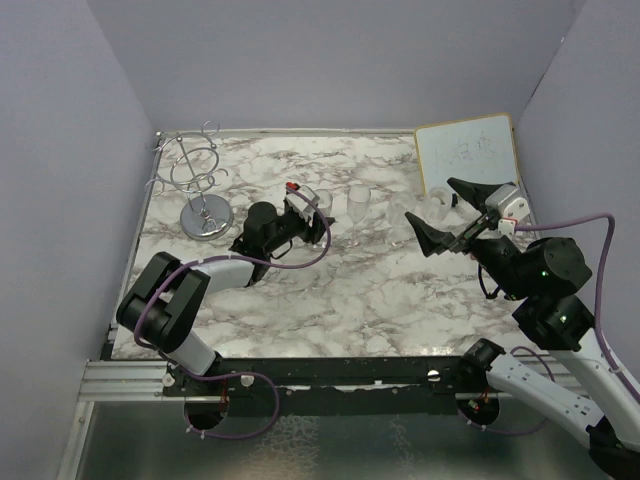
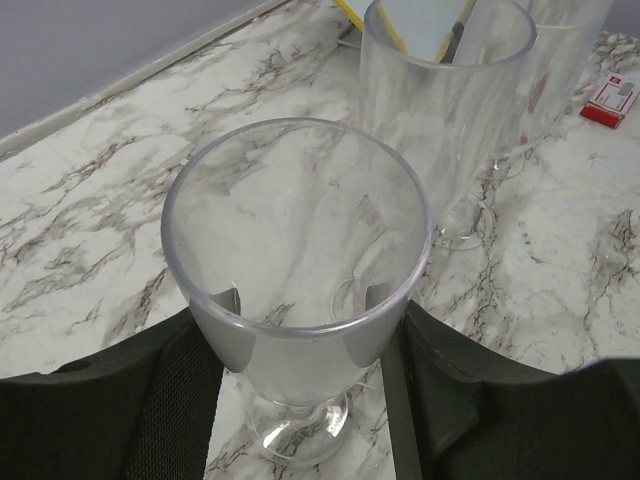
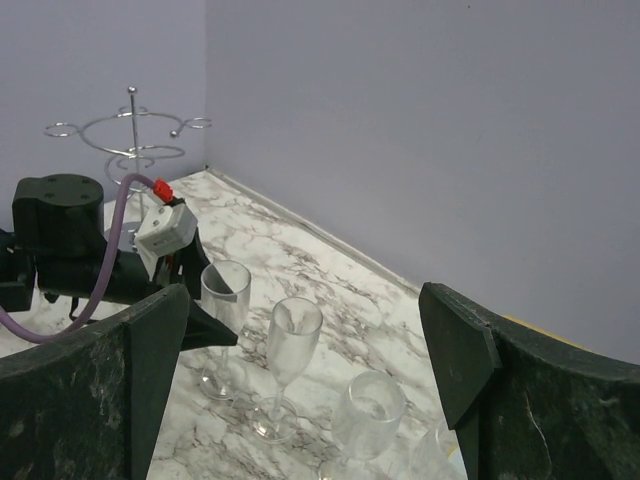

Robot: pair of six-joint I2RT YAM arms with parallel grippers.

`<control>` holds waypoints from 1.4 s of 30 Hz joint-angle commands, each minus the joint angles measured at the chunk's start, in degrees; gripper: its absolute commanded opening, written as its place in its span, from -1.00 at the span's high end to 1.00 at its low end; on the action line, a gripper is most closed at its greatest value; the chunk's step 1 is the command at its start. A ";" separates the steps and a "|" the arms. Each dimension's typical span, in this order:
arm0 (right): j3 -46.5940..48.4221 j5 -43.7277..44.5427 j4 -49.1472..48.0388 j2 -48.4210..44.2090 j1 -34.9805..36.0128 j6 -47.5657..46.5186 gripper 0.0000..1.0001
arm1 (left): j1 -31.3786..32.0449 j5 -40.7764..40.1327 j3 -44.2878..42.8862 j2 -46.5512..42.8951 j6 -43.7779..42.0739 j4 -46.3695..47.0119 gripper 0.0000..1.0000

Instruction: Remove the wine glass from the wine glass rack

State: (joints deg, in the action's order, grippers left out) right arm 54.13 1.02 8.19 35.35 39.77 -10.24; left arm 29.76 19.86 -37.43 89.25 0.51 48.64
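The wine glass (image 2: 300, 260) stands upright with its foot on the marble table, between the two black fingers (image 2: 150, 400) of my left gripper (image 2: 300, 400), which press its bowl from both sides. In the top view this gripper (image 1: 315, 215) and glass (image 1: 322, 205) are at mid table, right of the wine glass rack (image 1: 192, 165), whose chrome loops hold nothing. The rack also shows in the right wrist view (image 3: 130, 140). My right gripper (image 1: 445, 215) is open, empty and raised at the right. It looks across at the held glass (image 3: 225, 290).
A tall flute (image 3: 290, 345) and another clear glass (image 3: 365, 415) stand just right of the held glass; the flute (image 2: 440, 90) is close behind it. A whiteboard (image 1: 466, 150) leans at the back right. Purple walls enclose the table (image 1: 330, 300).
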 commanded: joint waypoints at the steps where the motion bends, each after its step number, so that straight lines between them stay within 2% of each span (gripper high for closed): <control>1: -0.14 0.53 -0.30 0.18 0.26 0.61 -0.99 | 0.39 -1.56 -0.52 1.54 1.05 4.08 -0.14; 6: -0.53 -0.11 -0.71 0.63 0.31 1.16 -0.99 | 0.40 -1.66 -0.94 2.94 1.74 4.15 -0.19; 12: -0.05 -0.61 -0.63 0.53 0.30 1.71 -0.99 | 0.42 -7.11 -0.64 0.92 2.94 2.12 -0.75; 18: -0.02 -1.10 -1.13 0.71 0.27 1.76 -0.99 | 0.41 -9.80 -0.54 -2.16 1.87 -1.84 -0.98; 31: -1.56 -0.17 -4.09 1.01 0.31 3.19 -0.99 | 0.30 -10.83 2.00 -11.77 4.59 -11.88 -0.98; 36: -1.63 12.75 -7.04 2.79 0.31 15.51 -0.99 | 0.13 -12.92 4.22 -19.69 5.81 -17.16 -0.98; 40: 0.23 12.80 -4.91 4.24 0.27 11.17 -0.99 | 0.13 -14.84 5.02 -27.45 8.50 -23.30 -0.98; 42: 0.12 16.62 -5.07 4.50 0.30 12.13 -0.99 | 0.18 -16.14 4.41 -31.29 9.71 -26.69 -0.98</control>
State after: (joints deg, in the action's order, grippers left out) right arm 52.36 10.35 3.62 39.38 39.79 0.19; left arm 29.85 7.42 -32.75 64.97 6.76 29.08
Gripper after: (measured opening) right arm 0.996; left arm 0.991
